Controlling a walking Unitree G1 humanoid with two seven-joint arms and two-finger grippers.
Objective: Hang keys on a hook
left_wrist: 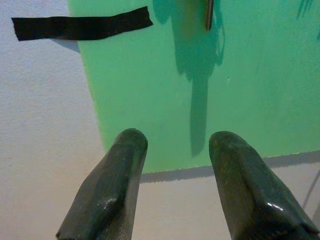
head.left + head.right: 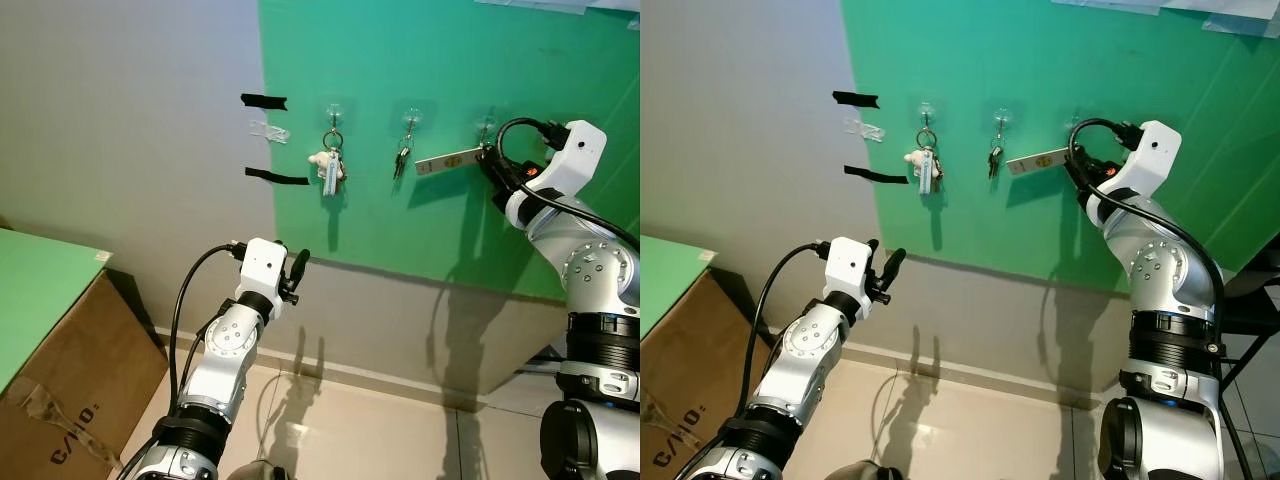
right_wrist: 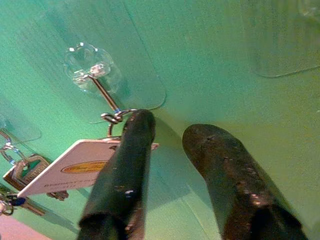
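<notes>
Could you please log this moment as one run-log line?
right gripper: open, at clear plastic wall hook | white tagged key set: ring on hook, tag held out sideways | left gripper: open, idle, low

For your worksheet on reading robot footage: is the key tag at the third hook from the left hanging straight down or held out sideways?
Held out sideways. The white key tag sticks out nearly level from the third hook from the left, with the right gripper at it, while the other keys dangle straight down.

You see the green wall panel (image 2: pixel 480 220) carrying four clear hooks in a row. The hook at nine o'clock (image 2: pixel 333 108) holds a bunch with a white charm (image 2: pixel 331 166), the second hook (image 2: pixel 411 116) small keys (image 2: pixel 401 160), the third hook a white tag (image 2: pixel 447 160).
</notes>
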